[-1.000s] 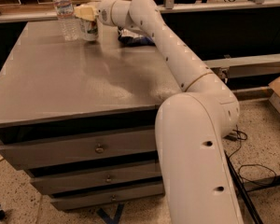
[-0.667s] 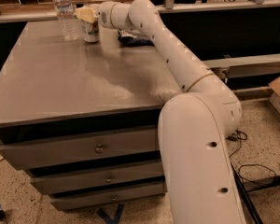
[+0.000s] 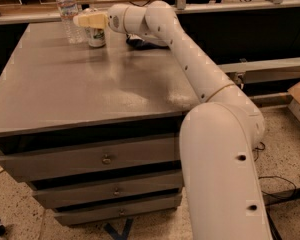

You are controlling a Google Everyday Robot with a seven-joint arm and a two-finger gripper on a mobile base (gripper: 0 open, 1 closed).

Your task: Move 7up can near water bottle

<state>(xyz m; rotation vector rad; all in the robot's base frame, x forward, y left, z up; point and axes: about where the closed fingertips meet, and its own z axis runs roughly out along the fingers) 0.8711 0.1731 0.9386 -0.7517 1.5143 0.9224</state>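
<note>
The 7up can [image 3: 96, 37] stands upright on the grey table [image 3: 90, 89] at its far left, just right of the water bottle [image 3: 67, 13]. The bottle is clear with a white cap and stands near the back edge. My gripper [image 3: 88, 20] reaches in from the right at the can's top, with its cream fingers [image 3: 92, 20] wide open at the upper part of the can. A narrow gap shows between the can and the bottle.
A dark object [image 3: 140, 42] lies on the table behind my forearm. The table has drawers [image 3: 106, 159] on its front. My arm's base [image 3: 225, 174] stands by the table's right front corner. A shelf rail [image 3: 200, 4] runs behind the table.
The gripper has opened wider and moved slightly; the can still stands close beside the water bottle. The bottle has not moved.
</note>
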